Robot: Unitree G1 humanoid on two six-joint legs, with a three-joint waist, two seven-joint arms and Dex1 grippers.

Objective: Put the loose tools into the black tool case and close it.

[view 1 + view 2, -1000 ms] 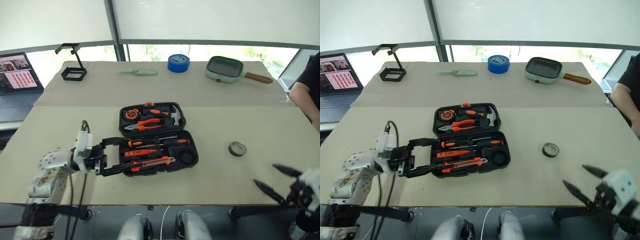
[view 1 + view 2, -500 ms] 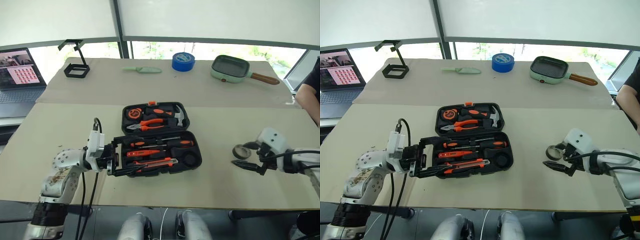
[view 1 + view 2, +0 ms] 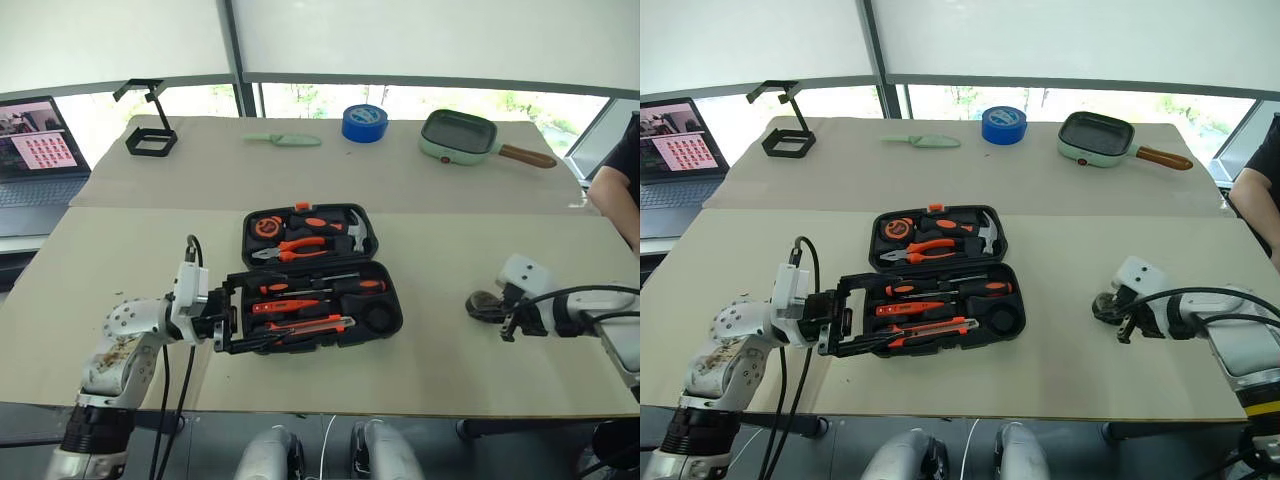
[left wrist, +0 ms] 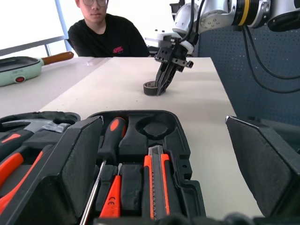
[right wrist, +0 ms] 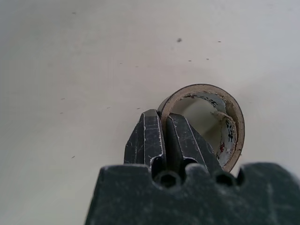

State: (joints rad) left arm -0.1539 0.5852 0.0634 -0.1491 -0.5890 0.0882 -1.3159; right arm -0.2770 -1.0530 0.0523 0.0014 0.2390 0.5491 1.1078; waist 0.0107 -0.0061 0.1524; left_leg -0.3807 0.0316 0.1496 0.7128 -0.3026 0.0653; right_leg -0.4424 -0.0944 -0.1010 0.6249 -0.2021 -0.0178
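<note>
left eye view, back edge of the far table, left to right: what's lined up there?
laptop → black wire stand → pale green knife → blue tape roll → green pan

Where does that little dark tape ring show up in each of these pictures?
Left eye view: tape ring on the table's right side, at the right gripper.
Right eye view: same spot, right of the black tool case.
Left wrist view: beyond the case, under the gripper.
Right wrist view: against the shut fingers.
Shared landmark: the right gripper.
</note>
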